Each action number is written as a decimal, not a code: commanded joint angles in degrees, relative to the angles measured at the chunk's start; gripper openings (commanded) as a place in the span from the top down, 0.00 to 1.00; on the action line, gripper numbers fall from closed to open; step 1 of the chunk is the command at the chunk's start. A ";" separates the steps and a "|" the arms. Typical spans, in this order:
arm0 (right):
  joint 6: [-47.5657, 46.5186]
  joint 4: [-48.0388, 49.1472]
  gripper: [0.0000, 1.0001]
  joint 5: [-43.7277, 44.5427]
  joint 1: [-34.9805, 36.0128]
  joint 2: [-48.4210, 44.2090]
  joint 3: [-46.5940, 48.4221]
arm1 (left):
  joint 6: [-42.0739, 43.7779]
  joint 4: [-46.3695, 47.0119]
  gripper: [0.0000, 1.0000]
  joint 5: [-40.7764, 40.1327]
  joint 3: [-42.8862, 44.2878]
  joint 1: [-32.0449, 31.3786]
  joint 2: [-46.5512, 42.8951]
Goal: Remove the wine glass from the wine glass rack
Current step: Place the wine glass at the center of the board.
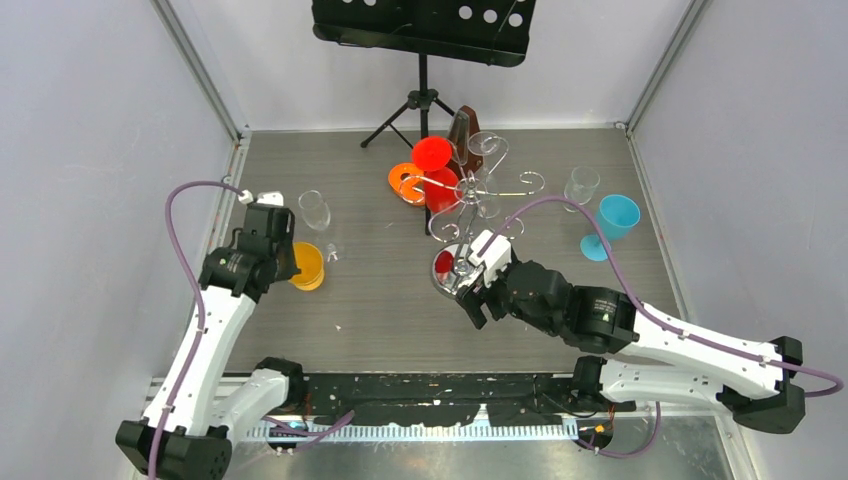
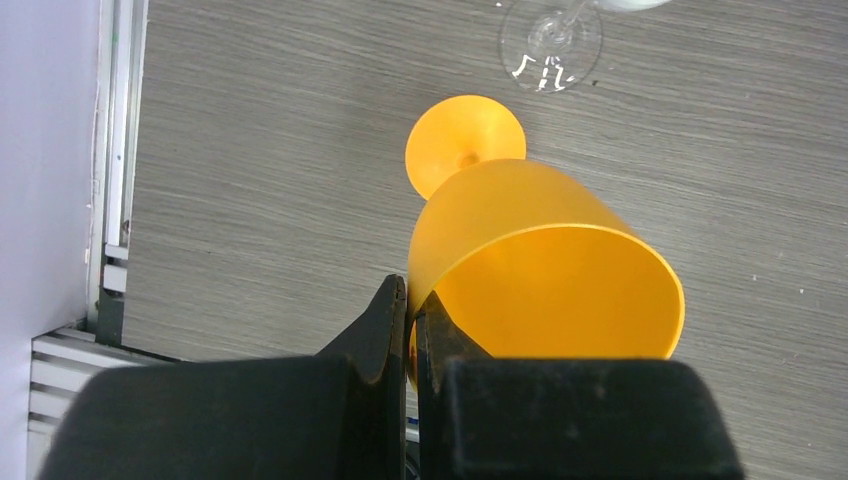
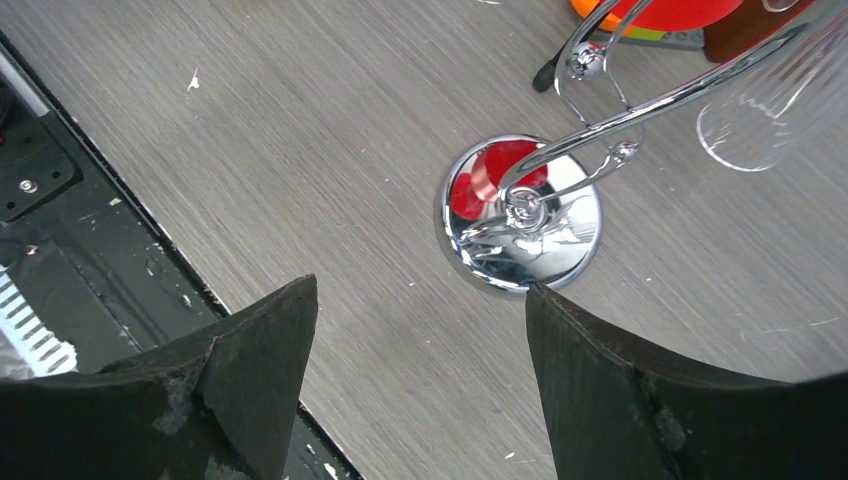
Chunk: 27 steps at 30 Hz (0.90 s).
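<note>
The chrome wine glass rack (image 1: 470, 195) stands mid-table on its round mirror base (image 1: 452, 270). Red wine glasses (image 1: 433, 155), an orange one (image 1: 405, 180) and a clear one (image 1: 487, 150) are at its arms. My left gripper (image 1: 290, 263) is shut on the rim of a yellow-orange wine glass (image 1: 309, 266), well left of the rack. In the left wrist view the fingers (image 2: 395, 320) pinch the glass wall (image 2: 540, 260), with its foot (image 2: 465, 140) toward the table. My right gripper (image 1: 470, 288) is open and empty just near of the rack base (image 3: 520, 215).
A clear glass (image 1: 315, 210) stands beside the yellow one. A clear glass (image 1: 581, 186) and a blue glass (image 1: 612, 222) stand at the right. A black tripod music stand (image 1: 423, 30) is at the back. The black near edge (image 3: 90, 230) lies by my right gripper (image 3: 420, 300).
</note>
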 commanded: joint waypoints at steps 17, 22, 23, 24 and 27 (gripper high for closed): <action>3.70 1.92 0.17 -6.82 -3.21 2.49 0.09 | 4.39 5.64 0.86 10.77 -0.34 11.58 8.94; 4.53 -0.28 0.17 -7.00 -3.21 1.23 1.34 | 4.21 5.95 0.67 10.34 -0.44 11.74 8.05; 4.69 -0.69 0.17 -6.73 -3.21 0.60 1.54 | 4.07 5.86 0.65 10.43 -0.27 11.76 7.84; 4.79 -1.41 0.17 -6.53 -3.21 0.26 2.01 | 3.95 5.77 0.62 10.72 -0.05 11.70 7.50; 4.86 -2.95 0.16 -5.86 -3.23 -1.92 3.25 | 3.35 5.60 0.49 11.96 0.75 11.70 6.01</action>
